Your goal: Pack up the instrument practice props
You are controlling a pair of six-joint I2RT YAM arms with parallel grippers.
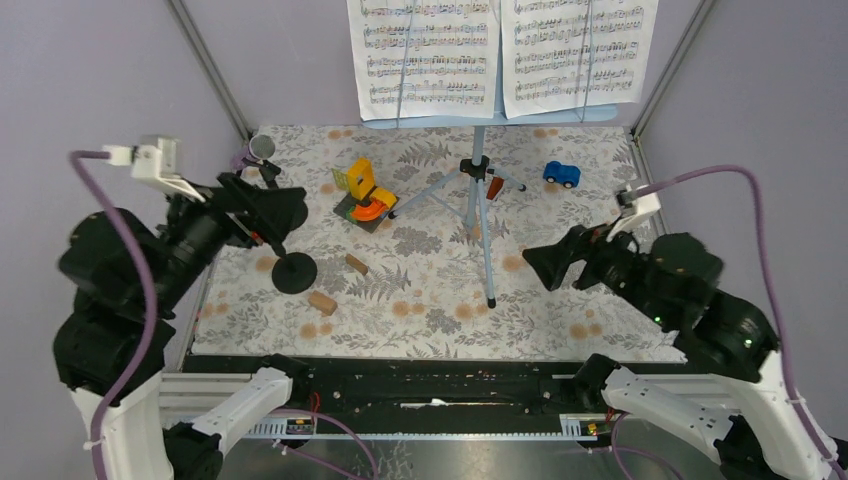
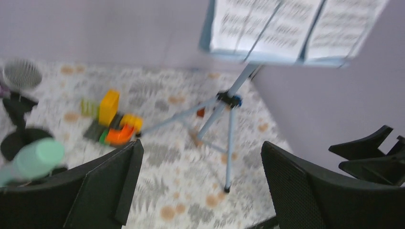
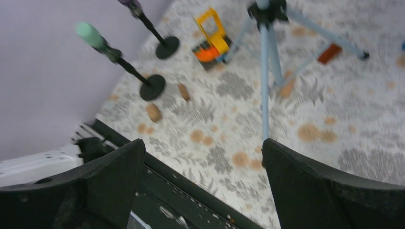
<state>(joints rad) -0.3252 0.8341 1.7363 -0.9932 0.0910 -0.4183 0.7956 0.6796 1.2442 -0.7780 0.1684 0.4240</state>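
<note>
Table (image 1: pixel 600 300), fern-print cloth, carries everything. Music rack (image 1: pixel 476 170), pale blue, stands upright at rear centre on tripod legs, w/ two sheet-music pages (image 1: pixel 425 55) side by side on top. L fingers (image 2: pixel 110 191) are spread wide, nothing betw. them, above the nearer of two black mic holders (image 1: pixel 294 272) at table's left. R fingers (image 3: pixel 310 191) are likewise spread, empty, over the right side. Mint-green mic (image 3: pixel 88 32) sits in the near holder, purple mic (image 1: pixel 258 148) in the far one. Block toy (image 1: pixel 363 195) lies left of the rack, blue toy car (image 1: pixel 561 174) to its right, wooden blocks (image 1: pixel 322 302) near the front holder.
</note>
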